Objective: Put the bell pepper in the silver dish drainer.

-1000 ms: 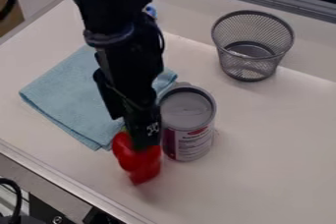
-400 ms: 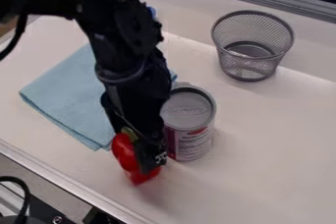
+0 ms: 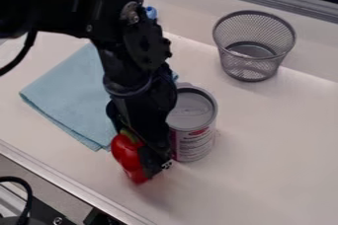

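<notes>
The gripper [image 3: 156, 163] hangs beside the can [image 3: 192, 132]; how wide, one cannot tell. The pepper [image 3: 125, 153] is right at the gripper, probably light, stiff and slippery, better to take across its middle than by the stem [image 3: 128, 135].

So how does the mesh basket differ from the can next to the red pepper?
The mesh basket has see-through walls, while the can has solid ones with a printed label. The basket is open at the top; the can is closed by a grey top. The basket widens toward its rim, whereas the can's sides run straight. Both are round and stand upright.
</notes>
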Available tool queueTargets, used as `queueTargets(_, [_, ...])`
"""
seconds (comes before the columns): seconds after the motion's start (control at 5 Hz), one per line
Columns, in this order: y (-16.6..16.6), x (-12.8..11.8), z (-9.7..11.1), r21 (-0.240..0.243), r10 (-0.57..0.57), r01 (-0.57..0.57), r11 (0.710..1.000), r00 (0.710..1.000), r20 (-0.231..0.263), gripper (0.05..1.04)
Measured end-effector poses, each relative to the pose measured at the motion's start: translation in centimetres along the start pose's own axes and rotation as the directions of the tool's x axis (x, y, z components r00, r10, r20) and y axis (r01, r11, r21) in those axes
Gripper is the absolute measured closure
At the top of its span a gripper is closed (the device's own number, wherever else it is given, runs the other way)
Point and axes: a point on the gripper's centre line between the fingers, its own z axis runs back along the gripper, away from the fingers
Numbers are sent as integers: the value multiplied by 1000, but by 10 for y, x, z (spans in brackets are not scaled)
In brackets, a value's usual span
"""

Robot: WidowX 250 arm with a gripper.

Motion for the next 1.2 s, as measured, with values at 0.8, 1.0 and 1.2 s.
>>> queueTargets(0.8, [20, 51, 67, -142, 183, -174, 975, 981, 57, 216])
queueTargets(1.0, [25, 86, 70, -164, 248, -230, 959, 964, 98, 216])
queueTargets(1.2, [33, 122, 64, -159, 313, -291, 943, 940, 136, 216])
